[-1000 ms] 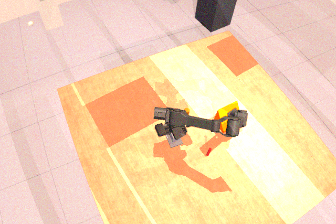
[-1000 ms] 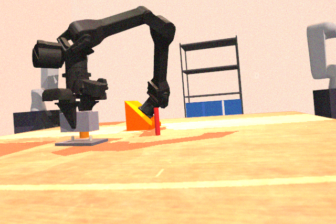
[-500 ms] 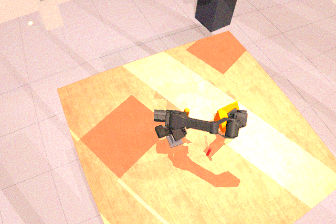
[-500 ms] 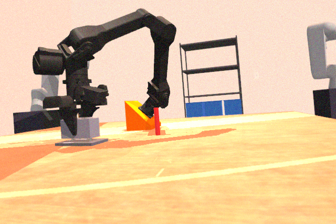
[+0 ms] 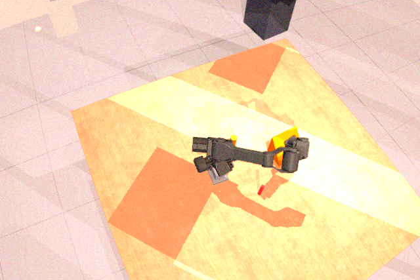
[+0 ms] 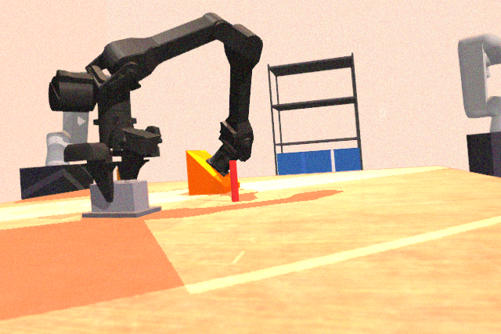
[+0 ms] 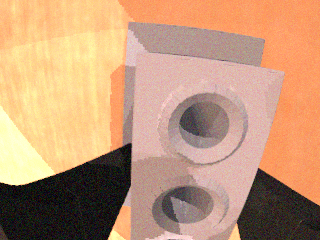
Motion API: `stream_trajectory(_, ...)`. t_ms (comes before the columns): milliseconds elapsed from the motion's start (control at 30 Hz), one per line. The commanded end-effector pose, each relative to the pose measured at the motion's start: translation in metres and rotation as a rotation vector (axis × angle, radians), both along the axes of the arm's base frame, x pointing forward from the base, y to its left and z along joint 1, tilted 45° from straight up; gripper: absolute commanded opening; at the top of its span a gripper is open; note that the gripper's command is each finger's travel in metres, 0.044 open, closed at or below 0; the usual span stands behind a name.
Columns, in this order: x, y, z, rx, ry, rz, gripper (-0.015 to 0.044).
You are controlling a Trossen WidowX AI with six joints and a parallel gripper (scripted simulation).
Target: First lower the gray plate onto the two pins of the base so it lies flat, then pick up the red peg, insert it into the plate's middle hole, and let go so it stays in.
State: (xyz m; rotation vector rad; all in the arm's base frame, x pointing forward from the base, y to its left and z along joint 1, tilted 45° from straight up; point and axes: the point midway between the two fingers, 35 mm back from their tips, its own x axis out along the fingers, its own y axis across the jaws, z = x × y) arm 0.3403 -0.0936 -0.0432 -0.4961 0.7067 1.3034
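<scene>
The gray plate (image 6: 135,195) (image 7: 150,120), a thick block, sits low and looks flat on the gray base (image 5: 220,179) (image 6: 147,212) (image 7: 200,39). The pins are hidden under it. In the wrist view its middle hole (image 7: 187,204) is empty, and a third hole is cut off at the bottom edge. My gripper (image 5: 212,166) (image 6: 120,188) (image 7: 184,159) is closed on the plate, with one finger down either side of it. The red peg (image 5: 261,189) (image 6: 234,181) stands upright on the table, away from the plate.
An orange wedge (image 5: 275,146) (image 6: 200,178) stands near the arm's base, behind the peg in the exterior view. An orange cylinder (image 5: 233,140) (image 6: 117,174) stands behind the plate, near the gripper. Shadows cross the wooden table (image 5: 237,246) (image 6: 323,289).
</scene>
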Motion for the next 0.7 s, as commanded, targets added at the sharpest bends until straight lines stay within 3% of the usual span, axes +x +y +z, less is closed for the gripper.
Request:
stream_trajectory(0,0.000,0.000,0.000,0.000,-0.001,0.001,0.0341)
stream_trajectory(133,0.000,0.000,0.000,0.000,-0.001,0.001,0.0440)
stream_trajectory(433,0.000,-0.002,0.002,-0.001,-0.001,0.001,0.0440)
stream_trajectory(667,-0.007,-0.068,0.066,0.001,0.006,-0.003,0.0440)
